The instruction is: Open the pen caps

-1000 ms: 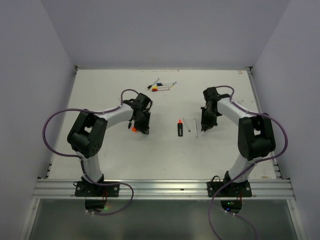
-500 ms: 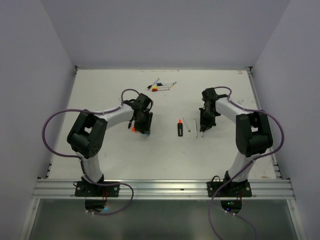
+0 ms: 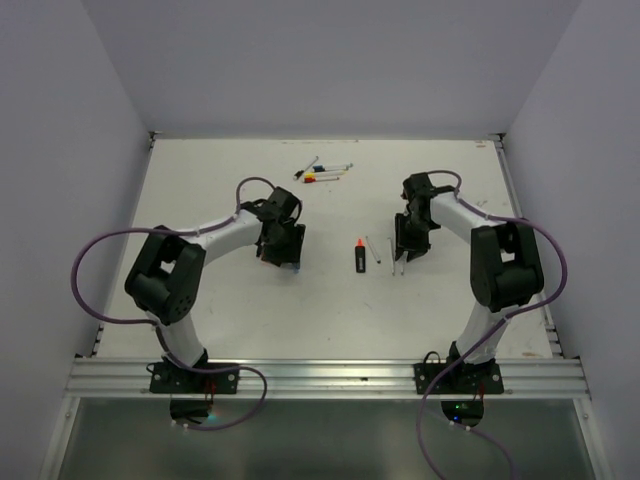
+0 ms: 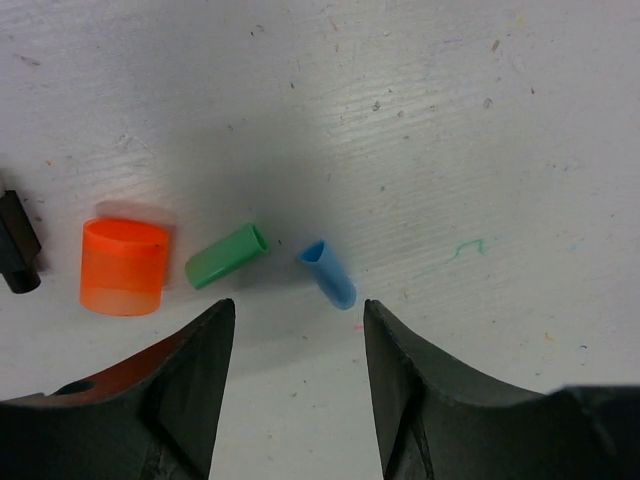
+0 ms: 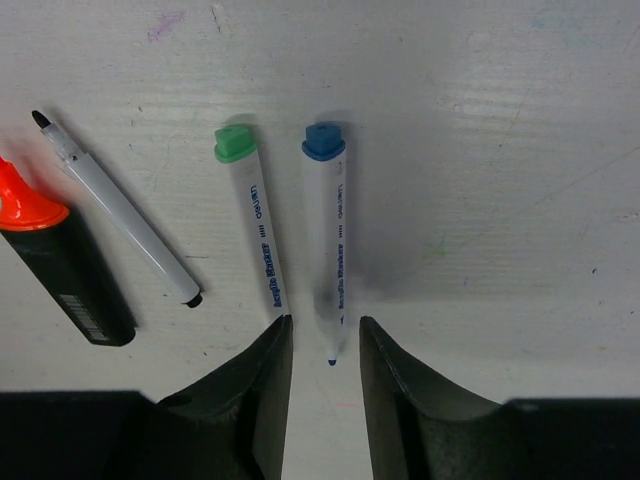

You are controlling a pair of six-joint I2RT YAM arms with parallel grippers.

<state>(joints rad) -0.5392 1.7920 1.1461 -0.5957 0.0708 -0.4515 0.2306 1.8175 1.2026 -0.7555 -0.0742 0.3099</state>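
In the left wrist view three loose pen caps lie on the white table: a chunky orange one (image 4: 124, 266), a green one (image 4: 226, 255) and a blue one (image 4: 328, 273). My left gripper (image 4: 298, 308) is open and empty just near of them, touching none. In the right wrist view two uncapped pens lie side by side, one with a green end (image 5: 252, 220) and one with a blue end (image 5: 328, 240). My right gripper (image 5: 325, 322) is open, its jaws either side of the blue pen's tip. A black-tipped pen (image 5: 115, 220) and the black highlighter (image 5: 62, 262) lie to the left.
Several capped pens (image 3: 325, 172) lie in a bunch at the back middle of the table (image 3: 200, 190). A small black piece (image 4: 15, 255) sits left of the orange cap. The highlighter (image 3: 358, 256) lies between both grippers (image 3: 283, 245) (image 3: 408, 243). Grey walls stand on three sides.
Both grippers have shifted slightly. The left one now covers most of the orange cap in the top view. The pens and caps have not moved.
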